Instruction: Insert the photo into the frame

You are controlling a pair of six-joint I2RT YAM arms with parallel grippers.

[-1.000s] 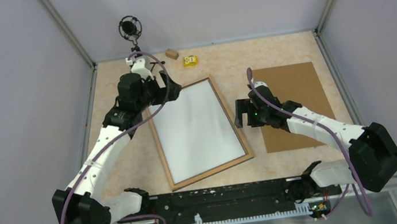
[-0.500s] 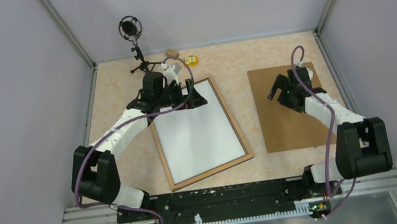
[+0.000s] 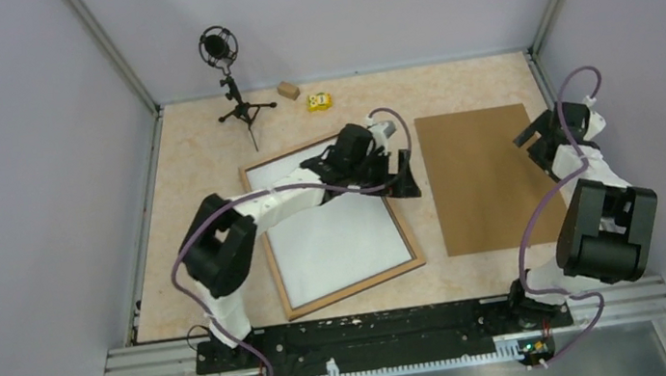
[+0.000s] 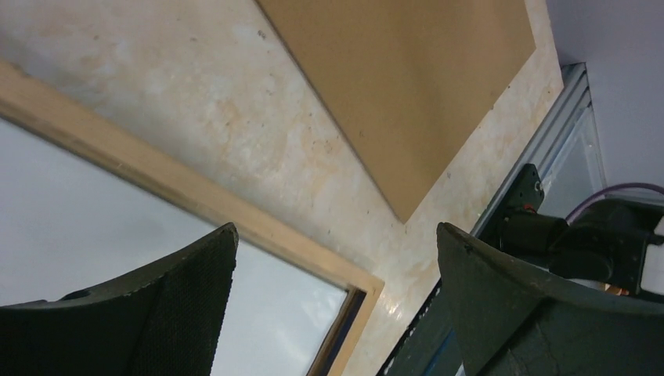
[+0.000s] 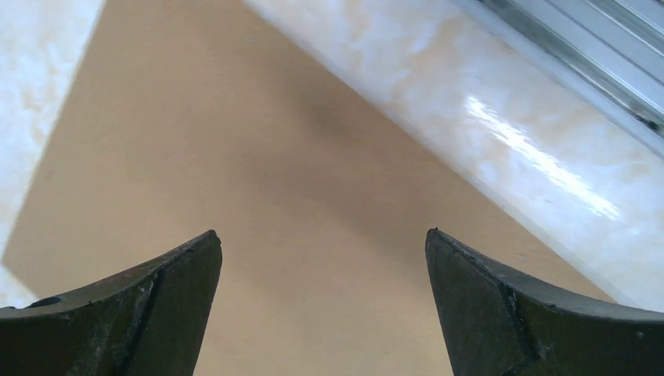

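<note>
Pale lilac walls box in a beige marbled surface (image 3: pixel 199 157), with a microphone stand (image 3: pixel 240 113), a small wooden block (image 3: pixel 288 90) and a yellow trinket (image 3: pixel 319 101) along the upper edge of the overhead view.

The frame (image 3: pixel 355 287) lies flat at centre, light-wood face up and slightly skewed. A pale, glaring panel (image 3: pixel 336 236) fills it. The photo's seaside face shows in no view. Whether that panel is the print lying face down or just glazing, I cannot tell.

A brown backing board (image 3: pixel 483 178) lies flat to the right of the frame, apart from it, probably set aside so the frame's opening can be reached.

The left fingers (image 4: pixel 176 313) are spread wide and hold nothing. They hover over the gap between the frame and the board, about midway along the frame's right rim, which looks like a line-up for gripping the board's left edge.

The right fingers (image 5: pixel 517 313) are likewise released and empty. They hang above the board's right side, close to the wall rail, and so stay out of the left arm's way.
</note>
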